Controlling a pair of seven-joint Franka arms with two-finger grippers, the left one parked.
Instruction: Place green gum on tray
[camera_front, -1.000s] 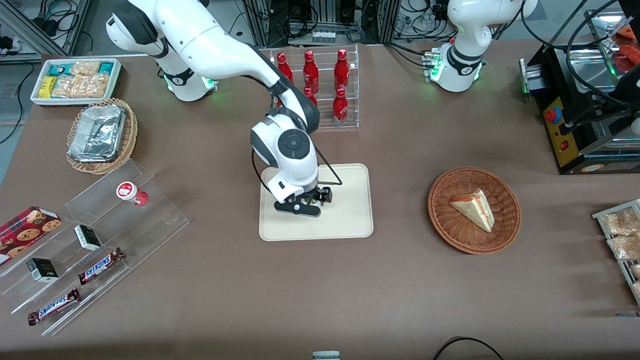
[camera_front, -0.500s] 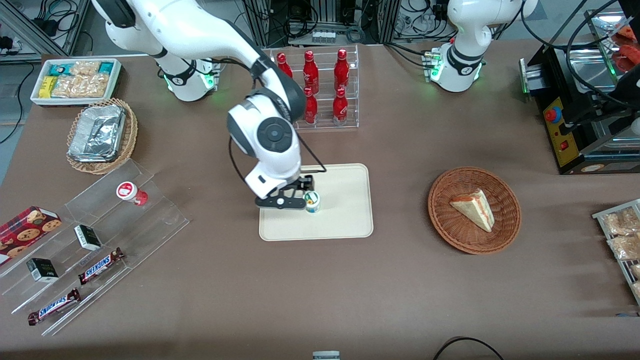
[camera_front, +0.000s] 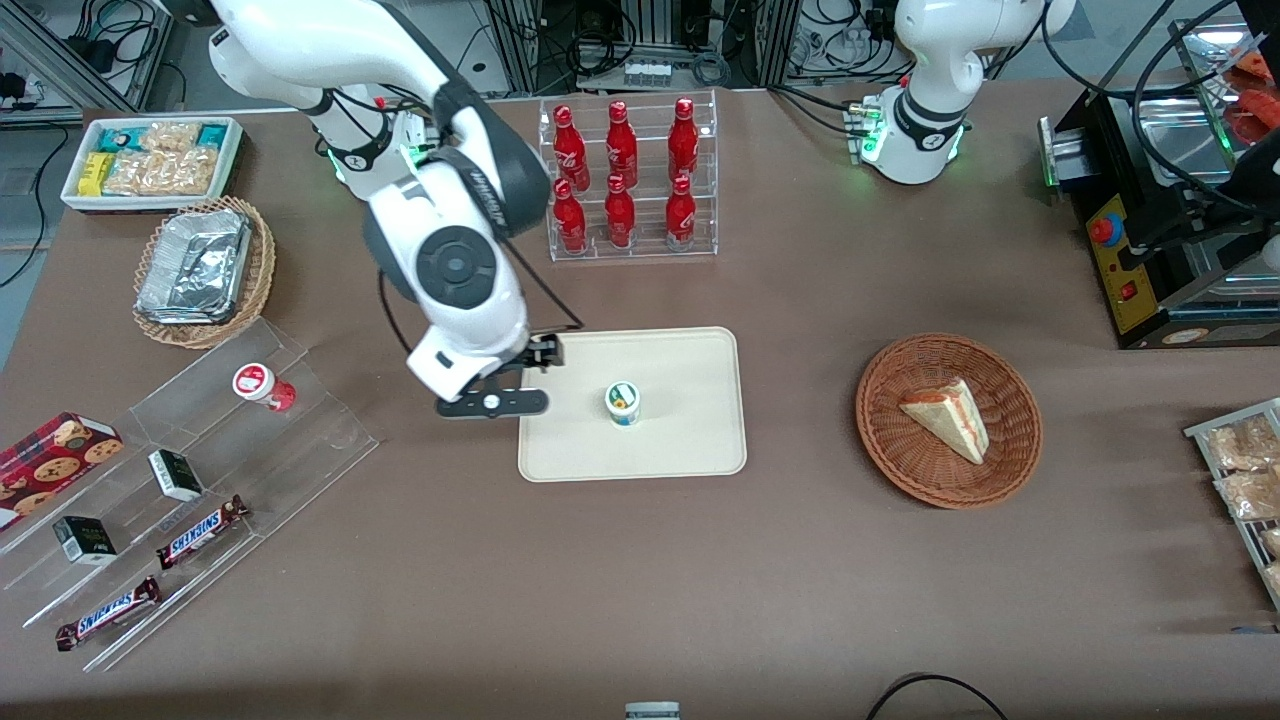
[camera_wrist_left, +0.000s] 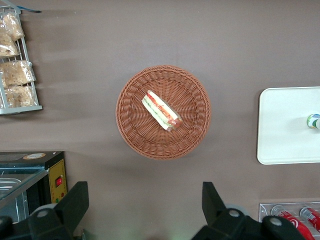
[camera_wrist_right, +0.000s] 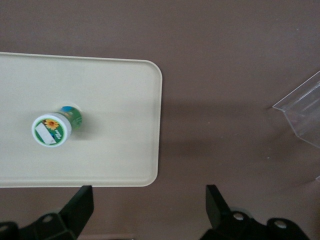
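Red-lidded bottle: the small red-and-white-lidded bottle (camera_front: 262, 385) sat on the clear acrylic stepped stand (camera_front: 190, 480), toward the working arm's end of the table.
Gripper: the black two-finger gripper (camera_front: 495, 392) hung above the brown table (camera_front: 640, 570) just beside the tray's edge, fingers (camera_wrist_right: 80, 205) spread wide and holding nothing.
Gum: the small green-ringed, white-lidded gum bottle (camera_front: 623, 403) stood upright (alone) near the tray's middle.
Tray: the cream-beige rectangular plastic tray (camera_front: 700, 440) lay flat, with the round wicker basket (camera_front: 1010, 450) toward the parked arm's end.

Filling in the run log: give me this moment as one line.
task: green gum on tray | green gum: upright on tray, untouched | gripper: open, empty, raised above tray's edge at working arm's end | status: placement looks done
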